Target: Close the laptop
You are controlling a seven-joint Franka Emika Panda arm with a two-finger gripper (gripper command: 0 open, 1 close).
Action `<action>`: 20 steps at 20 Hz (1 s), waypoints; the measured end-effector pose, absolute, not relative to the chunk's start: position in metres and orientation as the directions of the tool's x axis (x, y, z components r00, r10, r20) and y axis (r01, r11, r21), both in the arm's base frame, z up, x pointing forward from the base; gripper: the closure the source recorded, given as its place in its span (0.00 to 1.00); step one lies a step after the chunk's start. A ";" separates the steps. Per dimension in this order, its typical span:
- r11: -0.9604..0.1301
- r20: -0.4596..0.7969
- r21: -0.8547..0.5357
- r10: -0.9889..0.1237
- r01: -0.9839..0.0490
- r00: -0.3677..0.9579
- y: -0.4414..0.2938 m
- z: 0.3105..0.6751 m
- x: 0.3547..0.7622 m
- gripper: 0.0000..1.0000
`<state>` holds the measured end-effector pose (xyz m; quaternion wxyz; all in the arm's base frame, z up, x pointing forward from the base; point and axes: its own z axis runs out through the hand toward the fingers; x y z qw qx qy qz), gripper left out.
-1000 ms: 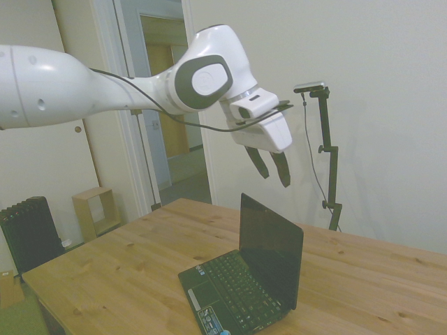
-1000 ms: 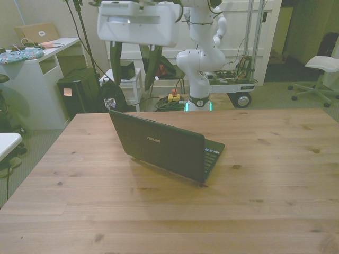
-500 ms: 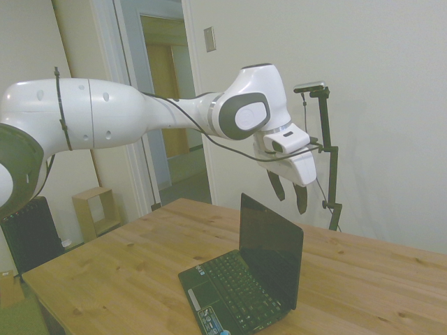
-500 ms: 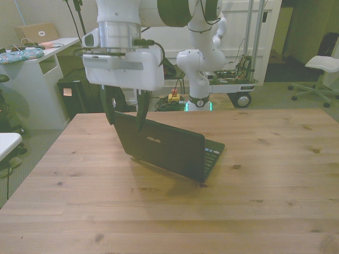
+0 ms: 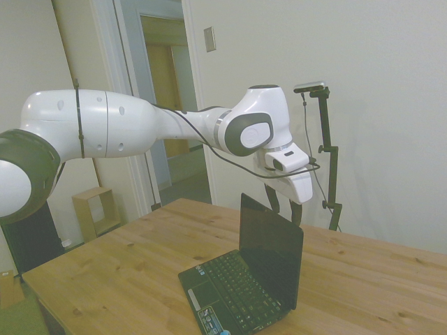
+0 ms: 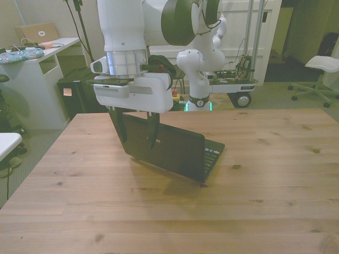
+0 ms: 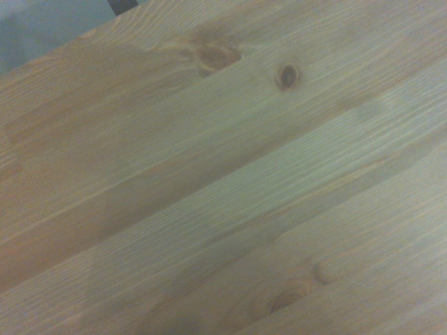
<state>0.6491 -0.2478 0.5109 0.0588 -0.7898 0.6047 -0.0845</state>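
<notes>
Pale walls and an open doorway stand behind the wooden worktop (image 5: pixel 126 265) in the side view. Reaching in from that view's left, the white arm (image 5: pixel 140 129) bends down at the wrist, and the claw (image 5: pixel 283 208) hangs just behind the upper edge of the laptop (image 5: pixel 244 279). Its two dark fingers (image 5: pixel 297 211) point down, and their tips are hidden behind the raised lid.

Below the claw in the same view, the laptop sits open on the worktop, screen nearly upright, keyboard and touchpad facing the near corner, small coloured stickers on the palm rest.

From the front view, the worktop (image 6: pixel 265 201) fills the lower half. A white desk (image 6: pixel 32 79) stands off the front view's left. The claw (image 6: pixel 137 132) is spread wide, its fingers (image 6: pixel 153 131) set well apart and hanging down in front of the lid's back, toward the lid's left end as that view shows it. Whether they touch the lid cannot be told. The laptop (image 6: pixel 175 151) stands around the middle of the worktop, lid back toward the camera.

Close up, the wrist view shows only blurred wood grain and knots of the worktop (image 7: pixel 223 181).
</notes>
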 end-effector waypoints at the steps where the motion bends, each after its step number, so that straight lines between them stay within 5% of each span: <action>1: -0.262 0.062 -0.195 -0.965 -0.945 0.255 -0.248 0.511 0.649 1.00; 20: -0.268 0.057 -0.190 -0.963 -0.945 0.262 -0.245 0.508 0.646 1.00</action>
